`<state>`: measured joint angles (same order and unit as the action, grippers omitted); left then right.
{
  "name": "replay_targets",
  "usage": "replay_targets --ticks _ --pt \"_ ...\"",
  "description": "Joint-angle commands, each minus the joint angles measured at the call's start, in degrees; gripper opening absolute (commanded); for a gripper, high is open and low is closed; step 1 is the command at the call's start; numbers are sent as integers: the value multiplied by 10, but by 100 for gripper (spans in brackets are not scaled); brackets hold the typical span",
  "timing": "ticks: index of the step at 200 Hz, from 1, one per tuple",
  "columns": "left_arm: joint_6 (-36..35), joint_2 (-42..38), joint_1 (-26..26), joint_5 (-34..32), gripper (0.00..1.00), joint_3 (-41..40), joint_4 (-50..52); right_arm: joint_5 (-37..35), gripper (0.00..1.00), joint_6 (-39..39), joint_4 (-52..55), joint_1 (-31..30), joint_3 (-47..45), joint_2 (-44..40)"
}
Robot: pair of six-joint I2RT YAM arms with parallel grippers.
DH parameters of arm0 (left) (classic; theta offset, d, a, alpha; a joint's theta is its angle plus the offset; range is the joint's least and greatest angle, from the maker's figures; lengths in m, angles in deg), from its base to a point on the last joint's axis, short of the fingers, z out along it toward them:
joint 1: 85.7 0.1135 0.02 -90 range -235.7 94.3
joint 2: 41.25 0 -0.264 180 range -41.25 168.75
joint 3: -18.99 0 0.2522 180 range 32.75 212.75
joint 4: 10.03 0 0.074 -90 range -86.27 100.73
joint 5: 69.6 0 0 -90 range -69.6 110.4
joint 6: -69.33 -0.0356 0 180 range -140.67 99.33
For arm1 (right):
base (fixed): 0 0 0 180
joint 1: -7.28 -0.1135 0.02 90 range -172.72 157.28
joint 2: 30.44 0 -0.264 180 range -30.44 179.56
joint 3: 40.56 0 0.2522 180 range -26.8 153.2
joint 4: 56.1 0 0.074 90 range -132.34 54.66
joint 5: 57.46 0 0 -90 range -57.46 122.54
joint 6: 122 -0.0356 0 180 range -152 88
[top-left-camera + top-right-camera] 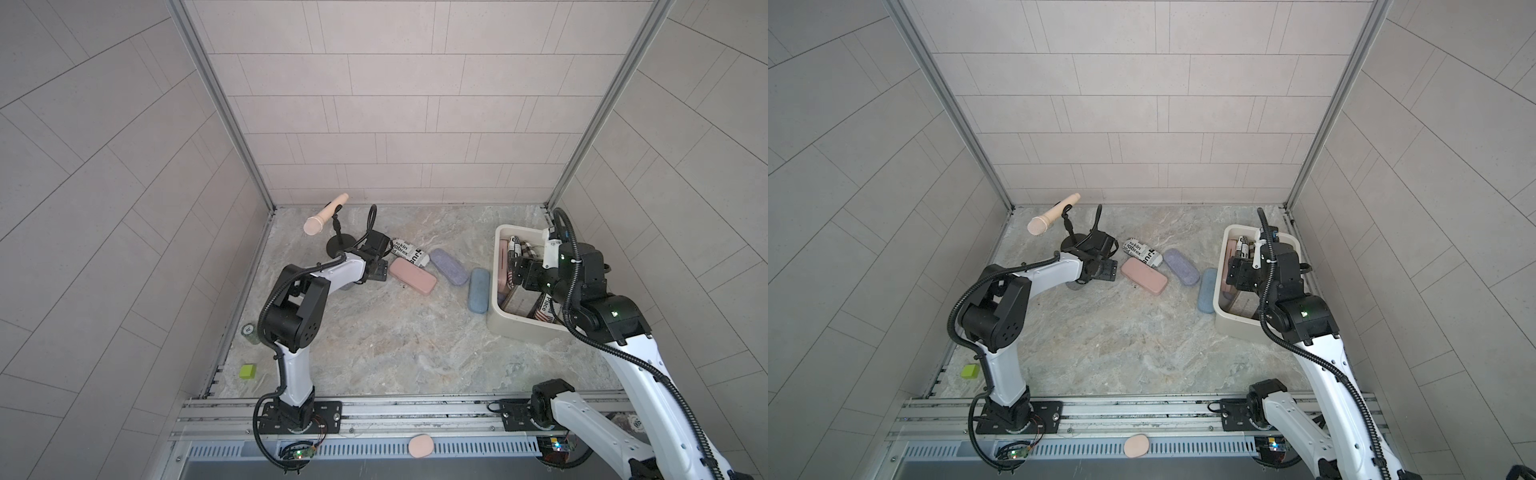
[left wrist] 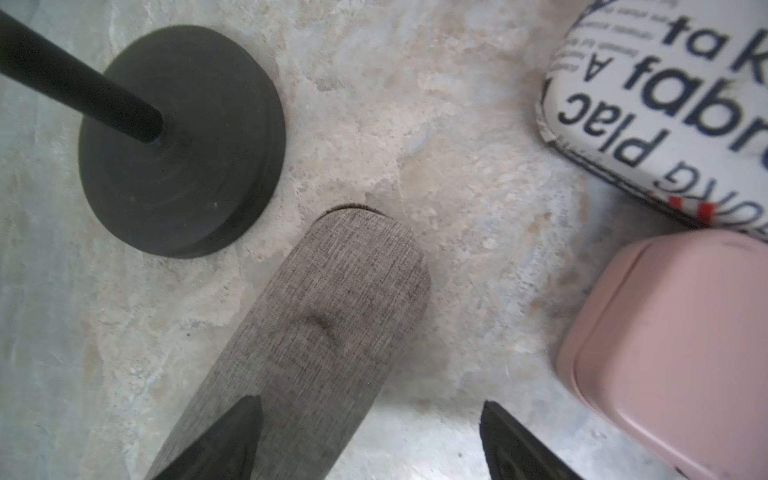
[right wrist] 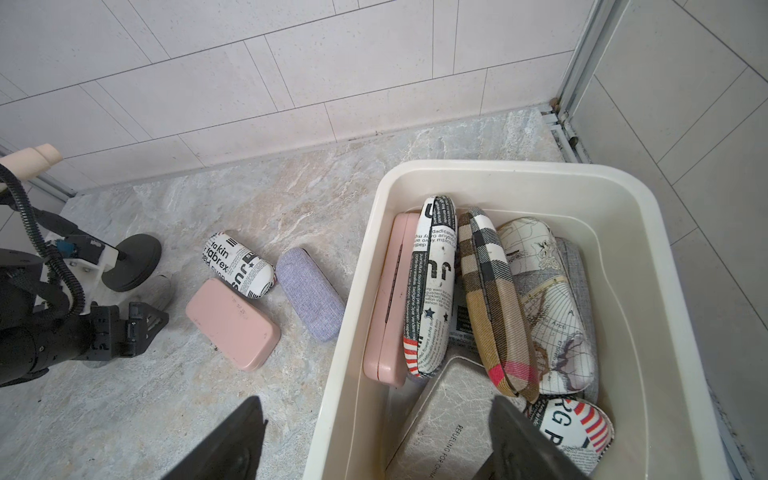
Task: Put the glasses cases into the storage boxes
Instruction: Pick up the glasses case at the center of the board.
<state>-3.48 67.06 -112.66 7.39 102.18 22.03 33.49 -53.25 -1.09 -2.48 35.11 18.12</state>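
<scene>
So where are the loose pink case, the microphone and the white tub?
pink case (image 1: 412, 276), in a top view, lid middle.
microphone (image 1: 327, 213), in a top view, mid handle.
white tub (image 3: 515, 168), right wrist view, far rim.

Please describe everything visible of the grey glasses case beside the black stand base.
The grey glasses case is oblong with a rounded end, covered in what looks like woven fabric, with a small dark dent on top. It is closed and lies flat on the marbled table, near the black stand base but apart from it and from the pink case. The left gripper hangs over it, jaws open; one fingertip overlaps it, and contact cannot be told.
</scene>
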Motion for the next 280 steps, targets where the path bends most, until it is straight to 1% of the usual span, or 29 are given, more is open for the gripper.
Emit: replay_targets --ticks 1,25,46,54,72,101,117,155,176,205,222,246,248,265,280 --pt "55 -9 -42 41 88 -39 15 0 86 2 -4 -3 7 -11" --pt "93 -24 -77 47 88 -59 -5 -4 85 3 -2 -3 8 -14" --pt "133 -42 -95 33 88 -71 -8 -1 85 2 0 -3 10 -18" --pt "145 -50 -95 33 88 -78 -13 -2 85 2 0 -3 8 -19" --pt "143 -63 -96 28 89 -76 -8 6 85 3 3 -3 8 -21" --pt "111 -72 -95 8 93 -25 66 44 85 -5 -4 -4 -2 -25" --pt "107 -83 -96 -7 95 -16 97 52 85 -6 -6 -5 -12 -30" --pt "145 -100 -96 -26 97 -41 112 66 85 0 -5 -4 -29 -38" --pt "172 -87 -96 -28 98 -46 115 58 88 5 1 -5 -31 -36" --pt "215 -63 -96 -20 99 -50 108 59 89 10 3 -4 -28 -36" --pt "231 -49 -96 -10 99 -54 96 62 89 12 7 -5 -26 -36" --pt "240 -42 -96 -22 98 -64 94 74 89 16 10 -5 -26 -36" --pt "252 -43 -96 -22 98 -66 92 75 89 17 10 -5 -27 -36" --pt "262 -52 -94 -23 94 -91 71 77 89 17 10 -5 -30 -36" --pt "258 -53 -93 -19 89 -101 61 81 88 15 8 -6 -31 -36"
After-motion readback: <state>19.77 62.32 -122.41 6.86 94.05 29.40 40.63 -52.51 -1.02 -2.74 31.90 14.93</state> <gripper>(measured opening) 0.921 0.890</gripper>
